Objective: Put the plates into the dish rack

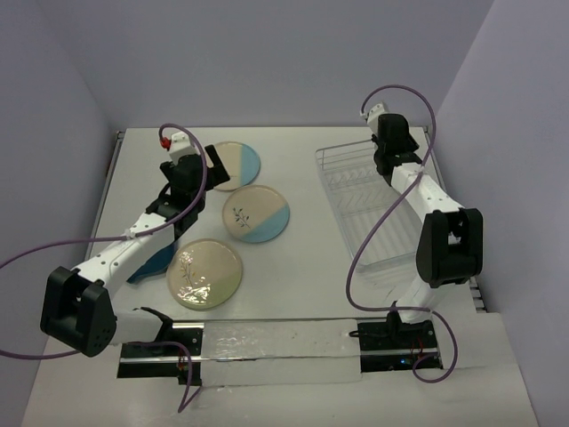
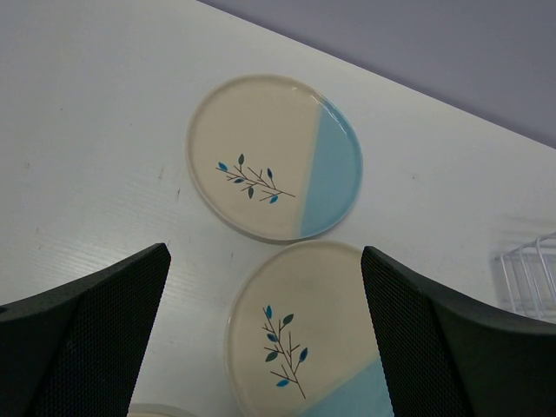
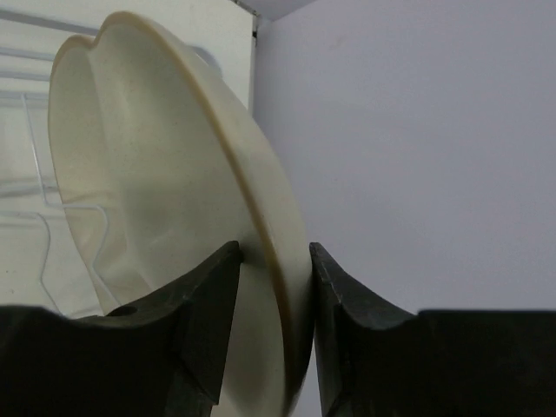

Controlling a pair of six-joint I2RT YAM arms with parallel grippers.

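Observation:
My right gripper (image 3: 271, 252) is partly open around the rim of the cream three-compartment plate (image 3: 156, 174), which stands on edge over the far end of the white wire dish rack (image 1: 373, 213); the rack's wires (image 3: 35, 200) show behind it. Two cream-and-light-blue sprig plates lie flat on the table, one farther (image 2: 274, 156) and one nearer (image 2: 304, 339). My left gripper (image 2: 265, 250) hangs open by the farther one, touching nothing. The pale green floral plate (image 1: 205, 273) lies closer to the bases. A dark blue plate (image 1: 147, 267) is partly hidden under the left arm.
The rack runs along the right side of the table, and a corner of it (image 2: 530, 278) shows in the left wrist view. Walls (image 1: 293, 62) close in the table on the far side, the left and the right. A pale strip (image 1: 276, 342) lies between the arm bases.

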